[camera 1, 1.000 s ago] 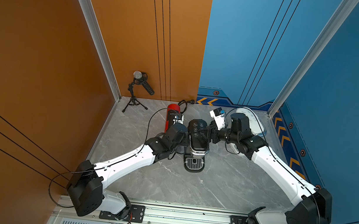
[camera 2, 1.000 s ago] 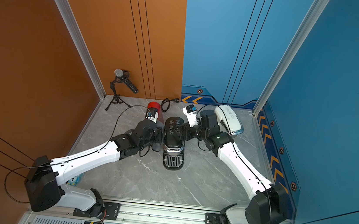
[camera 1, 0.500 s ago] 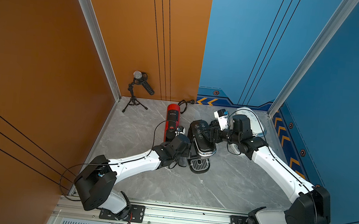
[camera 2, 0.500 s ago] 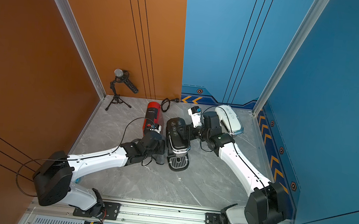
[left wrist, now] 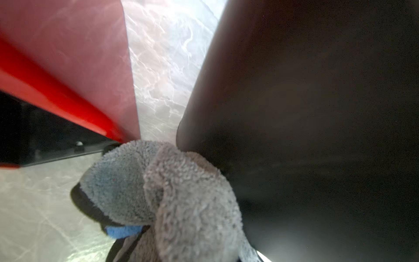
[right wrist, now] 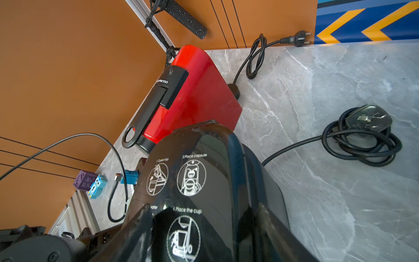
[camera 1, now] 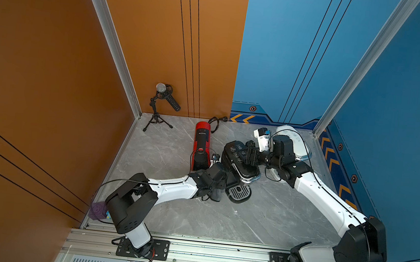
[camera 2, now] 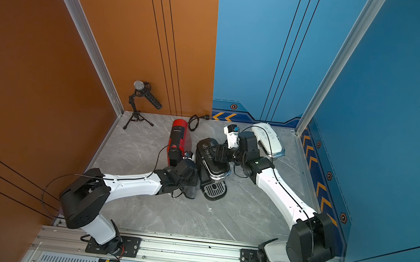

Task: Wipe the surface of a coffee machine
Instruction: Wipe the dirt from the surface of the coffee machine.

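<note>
Left claw (camera 1: 214,189): clamped tight on a grey cloth (left wrist: 176,199), bunched over the fingertips so they don't show. Cloth lies against the lower side of the black coffee machine (camera 1: 240,164), down near its base.

Right claw (camera 1: 250,155): jaws wide, straddling the top of the black coffee machine. I judge it a bracing grip. One finger (right wrist: 136,231) lies along the printed lid.

Black coffee machine stands mid-table, drip tray toward my base. A red coffee machine (camera 1: 201,149) is just beside it on my left. Upright or slightly tipped: cannot tell.

Handling, my guess:
- Rigid plastic shell, glossy, likely slick under bare pads. Top-heavy, so it could turn or slide when pushed low.
- Best hold is across the top block, as now. Leave the lid edge and the chrome trim alone.
- Cloth is soft and thick, bends round curves, and needs steady pressure.

Surface: grey marble-look table (camera 1: 260,222), smooth, so probably little grip for the base.

Room:
- Narrow gap between the two machines, tight for my left wrist.
- Coiled power cord (right wrist: 362,138) behind, near enough to snag.
- White appliance (camera 2: 269,140) at the back right.
- Microphone (camera 1: 161,88) on a tripod in the back corner, well apart.
- Orange and blue walls close on three sides.
</note>
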Controlling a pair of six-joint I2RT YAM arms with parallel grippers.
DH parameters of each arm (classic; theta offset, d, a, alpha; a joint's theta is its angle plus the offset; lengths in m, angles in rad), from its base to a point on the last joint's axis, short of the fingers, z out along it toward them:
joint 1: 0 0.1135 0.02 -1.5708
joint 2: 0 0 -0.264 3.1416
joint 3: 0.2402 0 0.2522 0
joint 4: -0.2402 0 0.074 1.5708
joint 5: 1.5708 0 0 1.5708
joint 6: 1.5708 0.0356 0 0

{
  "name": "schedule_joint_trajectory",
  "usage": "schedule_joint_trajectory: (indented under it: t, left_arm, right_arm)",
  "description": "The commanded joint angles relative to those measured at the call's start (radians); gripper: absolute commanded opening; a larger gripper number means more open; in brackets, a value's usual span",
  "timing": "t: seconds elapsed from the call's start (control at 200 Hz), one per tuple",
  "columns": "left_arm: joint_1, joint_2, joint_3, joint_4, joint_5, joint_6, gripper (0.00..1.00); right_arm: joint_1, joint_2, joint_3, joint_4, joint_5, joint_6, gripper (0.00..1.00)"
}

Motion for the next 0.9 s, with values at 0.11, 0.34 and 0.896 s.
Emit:
schedule_joint_trajectory:
  t: [0.11, 0.34, 0.896]
  left_arm:
    - [0.001, -0.028, 0.037, 0.085, 0.071, 0.024, 0.00]
    - [0.028, -0.091, -0.010, 0.086, 0.070, 0.019, 0.00]
    - [-0.010, -0.212, -0.021, 0.104, 0.018, -0.052, 0.00]
  right_arm:
    - [0.000, -0.077, -0.077, -0.023, 0.097, 0.105, 0.73]
    - [0.025, -0.125, -0.076, -0.068, 0.161, 0.108, 0.73]
    - [0.010, -0.148, -0.083, -0.090, 0.166, 0.099, 0.73]
